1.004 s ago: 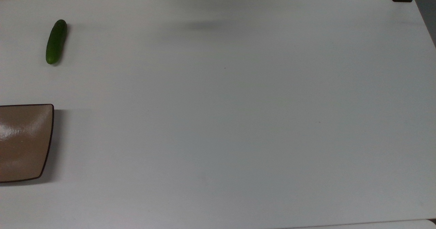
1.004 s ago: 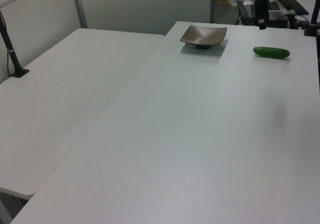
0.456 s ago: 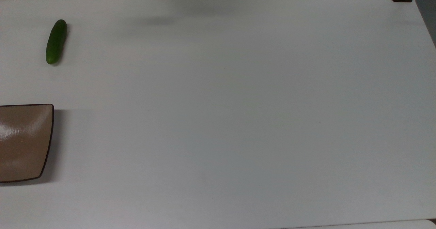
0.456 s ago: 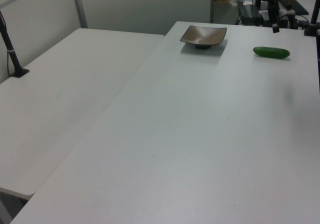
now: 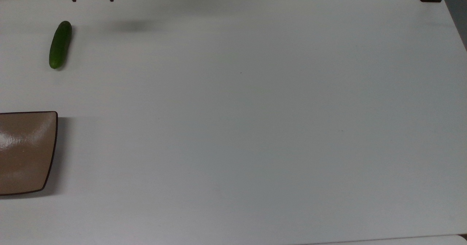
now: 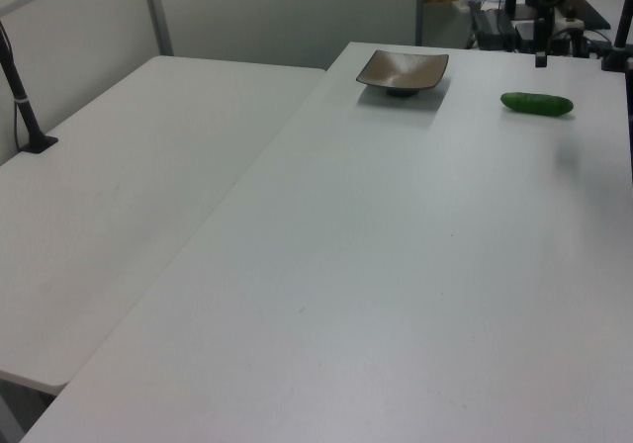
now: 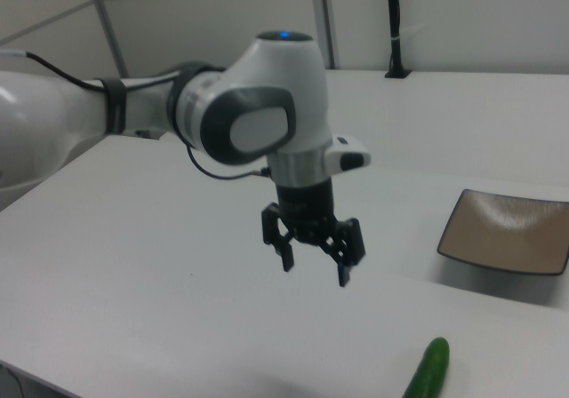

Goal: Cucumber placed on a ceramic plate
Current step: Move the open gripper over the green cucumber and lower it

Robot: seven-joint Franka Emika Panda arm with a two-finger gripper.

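- White table (image 6: 396, 265), matte top, occupying most of the left view.
- Second white table (image 6: 119, 196) butted against it on the left view's left.
- Grey partition wall (image 6: 287, 13) behind.
- Black clamped pole (image 6: 22, 97).

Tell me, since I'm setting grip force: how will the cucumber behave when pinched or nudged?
The cucumber looks smooth and round-bodied, lying flat on the white table, so a nudge from the side would probably roll it. Its glossy skin may slip between the fingers of the open gripper. It looks stiff, so it should not sag.
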